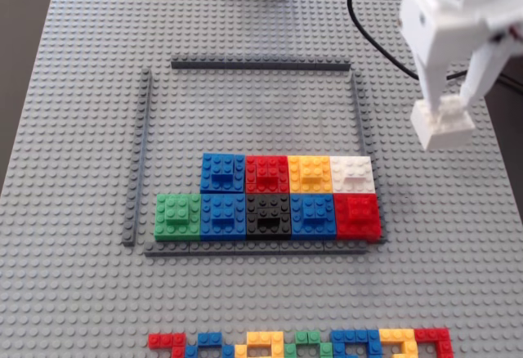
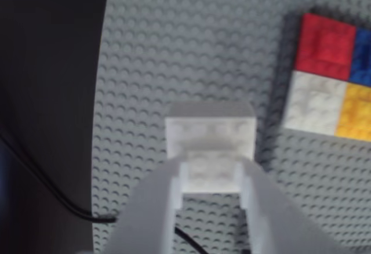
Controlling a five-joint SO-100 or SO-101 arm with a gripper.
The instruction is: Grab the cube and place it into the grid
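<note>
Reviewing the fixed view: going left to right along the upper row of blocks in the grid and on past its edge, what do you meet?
Blue block → red block → yellow block → white block → right grid strip → the cube, held in the gripper.

White cube (image 1: 442, 125) aloft, just right of half-filled grid (image 1: 358, 121).

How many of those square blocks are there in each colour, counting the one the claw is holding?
Blue: 3
Red: 2
White: 2, one in the grid, one cube in the gripper
Green: 1
Black: 1
Orange-yellow: 1
Total: 10
</note>
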